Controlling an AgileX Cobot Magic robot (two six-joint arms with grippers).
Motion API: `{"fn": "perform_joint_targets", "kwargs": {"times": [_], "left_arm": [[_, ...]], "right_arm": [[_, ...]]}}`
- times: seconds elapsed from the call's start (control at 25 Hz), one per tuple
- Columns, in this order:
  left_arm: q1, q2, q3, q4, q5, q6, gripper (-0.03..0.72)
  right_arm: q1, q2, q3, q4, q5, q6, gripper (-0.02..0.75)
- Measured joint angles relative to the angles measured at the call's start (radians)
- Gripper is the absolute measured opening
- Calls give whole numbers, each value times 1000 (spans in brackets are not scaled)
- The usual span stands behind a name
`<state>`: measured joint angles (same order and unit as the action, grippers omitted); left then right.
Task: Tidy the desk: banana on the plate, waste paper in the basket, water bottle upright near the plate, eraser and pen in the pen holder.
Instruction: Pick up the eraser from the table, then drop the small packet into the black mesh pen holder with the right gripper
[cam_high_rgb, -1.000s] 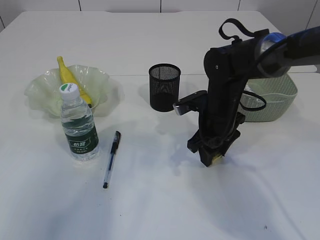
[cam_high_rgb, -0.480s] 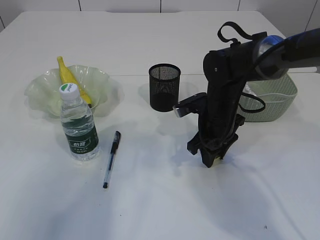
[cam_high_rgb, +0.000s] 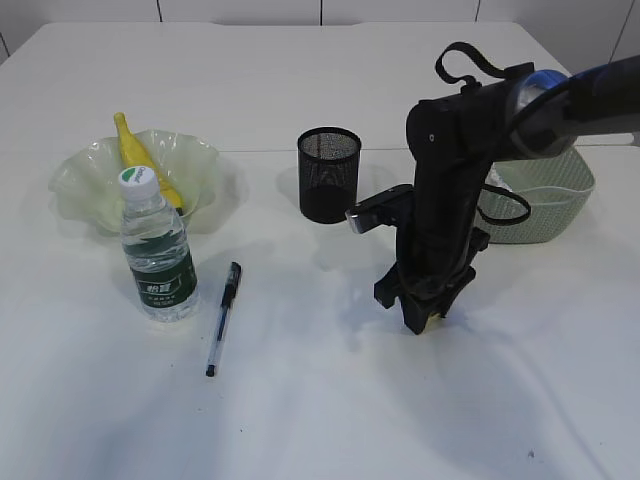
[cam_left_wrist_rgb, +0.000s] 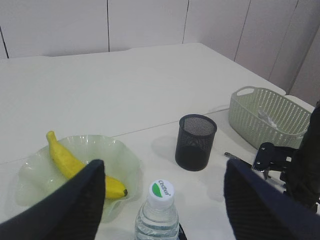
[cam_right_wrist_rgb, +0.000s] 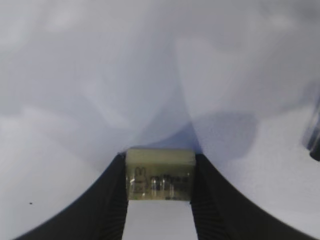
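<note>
- Right gripper (cam_right_wrist_rgb: 159, 200) pinches the eraser (cam_right_wrist_rgb: 160, 174) between both pads, down at the table (cam_high_rgb: 320, 420), between holder and basket, nearer the front edge.
- Step in hand, by my reading: secure eraser, then carry it to the holder (cam_high_rgb: 329, 174).
- To do it well: check the pads sit square on the eraser's 2 sides; lift straight up before swinging left; clear the mesh rim, then release over the middle of the opening.
- Risk: small block could twist out if the pinch is off-centre.
- Left gripper (cam_left_wrist_rgb: 160, 200) spread wide, empty, held back from the bottle (cam_left_wrist_rgb: 158, 215).
- Count: 1 eraser, 2 pens, one lying just right of the bottle and one right of the holder, 1 bottle upright near the plate (cam_high_rgb: 85, 180), 1 banana (cam_high_rgb: 145, 163) on the plate, 1 holder, 1 basket (cam_high_rgb: 545, 205) with paper (cam_left_wrist_rgb: 270, 117) inside.
- Left to do, apparently: eraser and pens.
</note>
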<state>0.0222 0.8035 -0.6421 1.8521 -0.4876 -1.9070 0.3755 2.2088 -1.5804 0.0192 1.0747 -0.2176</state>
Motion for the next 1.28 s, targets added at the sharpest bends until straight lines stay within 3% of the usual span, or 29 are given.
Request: {"fn": "perform_joint_targets", "kwargs": {"times": [0.8,1.28], "left_arm": [[0,0,0,0,0,0,519],[0,0,0,0,0,0,519]], "right_arm": [[0,-12,-298,21,64,18,286],[0,-12,-398,46,-148,41,286]]}}
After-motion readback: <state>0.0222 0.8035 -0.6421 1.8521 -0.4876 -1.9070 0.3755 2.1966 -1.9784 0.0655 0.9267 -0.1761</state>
